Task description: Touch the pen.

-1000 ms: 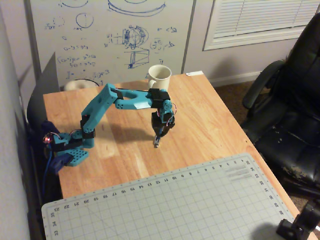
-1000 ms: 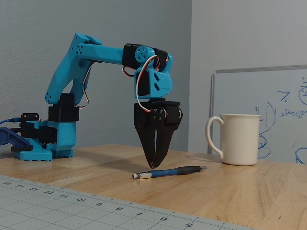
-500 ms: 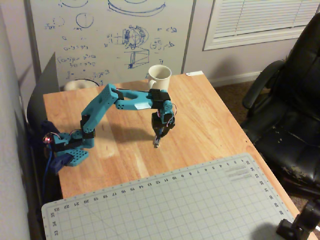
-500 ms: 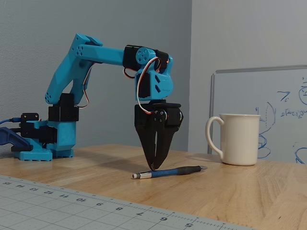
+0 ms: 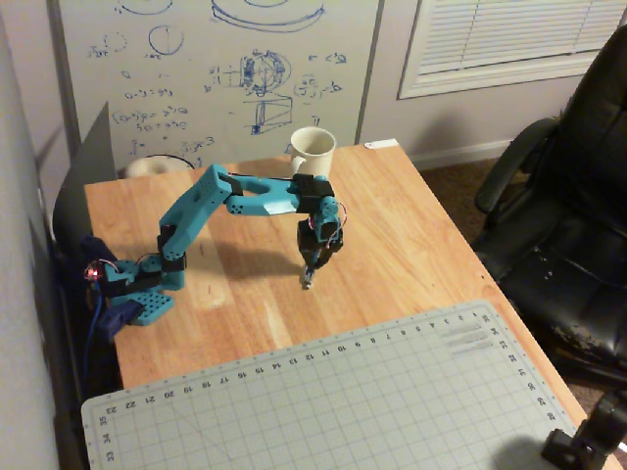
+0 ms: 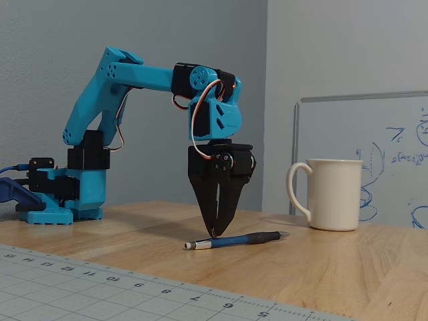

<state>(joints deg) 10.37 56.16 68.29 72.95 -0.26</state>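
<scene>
The slim dark blue pen (image 6: 237,240) with a silvery tip lies flat on the wooden table (image 6: 348,267) in the fixed view. My blue arm's black gripper (image 6: 217,233) points straight down, its fingers closed together to a point, and its tip rests on or just above the pen near its button end. In the overhead view the gripper (image 5: 309,275) hangs over the table's middle, and only the pen's end (image 5: 308,283) shows beneath it.
A white mug (image 6: 332,194) stands upright to the right of the pen in the fixed view; it also shows at the table's back edge in the overhead view (image 5: 313,153). A grey cutting mat (image 5: 323,401) covers the table's front. A black office chair (image 5: 568,225) stands at the right.
</scene>
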